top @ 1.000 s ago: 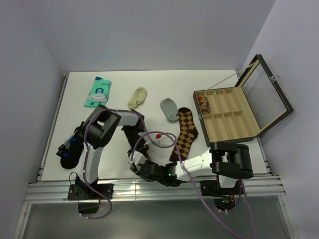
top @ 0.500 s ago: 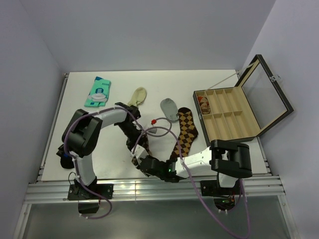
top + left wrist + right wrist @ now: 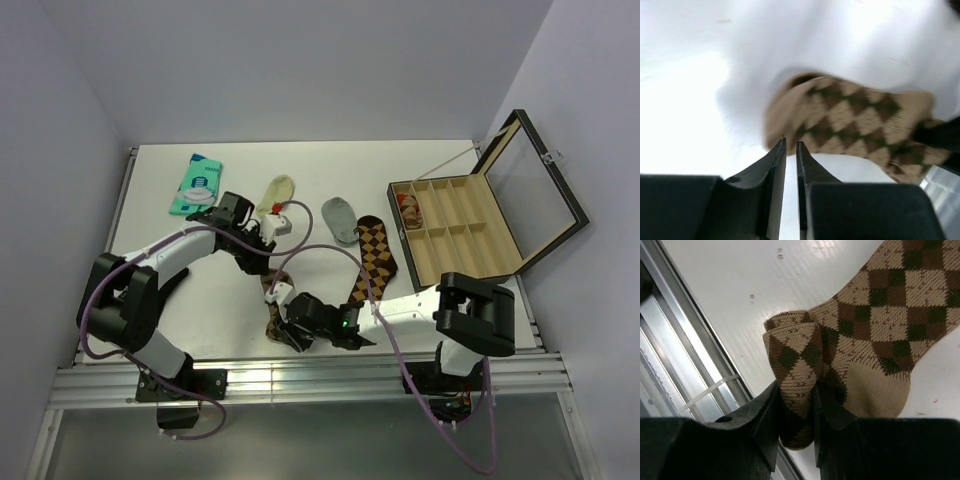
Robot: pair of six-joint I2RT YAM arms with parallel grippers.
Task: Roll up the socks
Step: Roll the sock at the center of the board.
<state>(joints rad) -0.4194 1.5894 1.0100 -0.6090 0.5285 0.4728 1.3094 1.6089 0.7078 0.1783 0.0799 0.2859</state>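
Two long argyle socks lie on the white table. One sock (image 3: 376, 262) lies stretched out at centre right. The other sock (image 3: 272, 300) (image 3: 855, 120) (image 3: 880, 315) lies near the front edge. Its end is folded over, and my right gripper (image 3: 288, 318) (image 3: 795, 390) is shut on that fold (image 3: 797, 360). My left gripper (image 3: 267, 247) (image 3: 790, 142) hovers just behind this sock. Its fingers are almost together with only a thin slit between them, and nothing is in them.
An open compartment box (image 3: 470, 262) with its raised glass lid (image 3: 530, 185) stands at the right, a rolled sock (image 3: 408, 208) in one cell. A cream ankle sock (image 3: 276, 195), a grey ankle sock (image 3: 340, 217) and a teal packet (image 3: 196, 183) lie at the back. The metal front rail (image 3: 685, 365) runs just beside my right gripper.
My left arm has swung out and stretched toward the back left, drawing its gripper off the sock and narrowing it. My right gripper has stayed in place, holding the folded sock end.
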